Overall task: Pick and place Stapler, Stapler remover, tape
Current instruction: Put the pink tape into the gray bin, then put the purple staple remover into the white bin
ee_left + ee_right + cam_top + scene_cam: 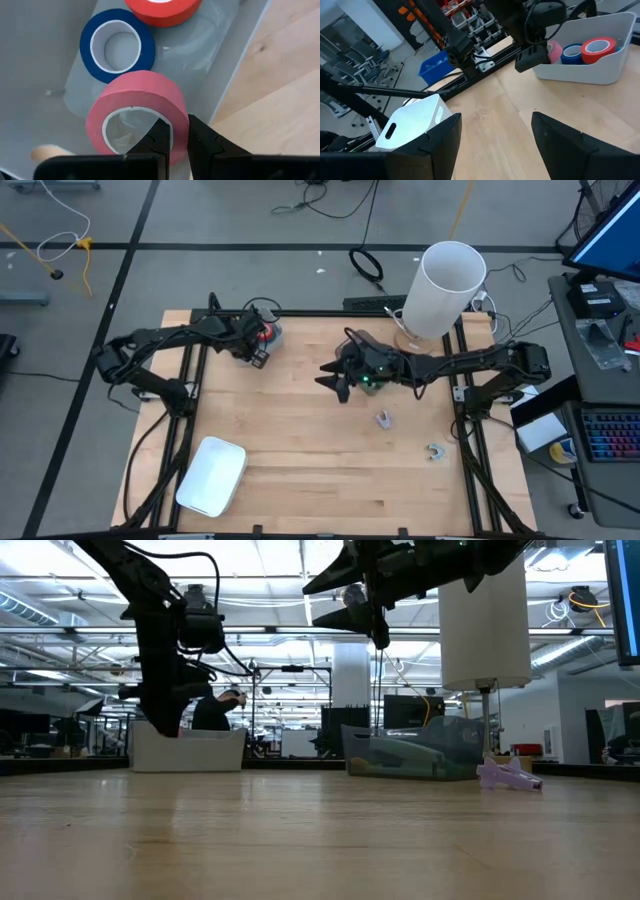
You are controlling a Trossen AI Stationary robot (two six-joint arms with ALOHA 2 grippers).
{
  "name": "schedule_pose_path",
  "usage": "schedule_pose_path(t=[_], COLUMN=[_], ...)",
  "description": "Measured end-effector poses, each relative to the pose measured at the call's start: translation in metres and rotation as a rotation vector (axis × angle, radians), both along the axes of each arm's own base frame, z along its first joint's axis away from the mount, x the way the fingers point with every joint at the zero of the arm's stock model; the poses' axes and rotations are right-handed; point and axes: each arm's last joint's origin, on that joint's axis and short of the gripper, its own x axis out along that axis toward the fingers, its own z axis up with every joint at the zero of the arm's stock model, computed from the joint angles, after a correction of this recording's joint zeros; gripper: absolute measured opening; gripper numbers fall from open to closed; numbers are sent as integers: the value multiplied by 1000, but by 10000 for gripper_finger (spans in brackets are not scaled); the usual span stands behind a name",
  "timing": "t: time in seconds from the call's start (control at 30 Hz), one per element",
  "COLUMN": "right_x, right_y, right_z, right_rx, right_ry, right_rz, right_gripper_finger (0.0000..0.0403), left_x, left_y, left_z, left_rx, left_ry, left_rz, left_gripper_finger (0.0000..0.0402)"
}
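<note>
pale wood table (300, 470) in an open workshop: left gripper (174, 134) pinches a pink tape roll (137, 112), right gripper (495, 142) gapes.

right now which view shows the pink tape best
The left wrist view: the pink tape fills it, with the left gripper pinching its wall in the bin. The right wrist view shows only a sliver behind that gripper. High and low views hide it.

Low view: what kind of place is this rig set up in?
Probably an open robotics lab or workshop: steel ceiling trusses over rows of workstations, a person seated at a distant bench, and loose cables on the grey floor around the wooden table.
</note>
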Motion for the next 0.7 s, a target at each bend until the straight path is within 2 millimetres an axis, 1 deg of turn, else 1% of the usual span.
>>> schedule_pose_path(t=[0.1, 0.33, 0.43, 0.57, 0.7], right_x=[0, 0, 0, 0, -1], right_y=[-2, -2, -2, -2, -2], right_z=[0, 0, 0, 0, -3], right_rx=[0, 1, 1, 1, 1], right_ry=[0, 0, 0, 3, 29], right_rz=[-6, -5, -5, -5, -4], right_gripper_finger=[232, 233, 231, 233, 235], left_x=[-1, -3, -1, 5, 16], left_y=[-1, -3, -1, 3, 9], left_z=[0, -1, 2, 18, 47], left_rx=[-15, -43, -43, -21, 14], left_ry=[9, 19, 7, -20, -72], left_rz=[11, 29, 35, 30, 26], left_gripper_finger=[43, 120, 148, 175, 186])
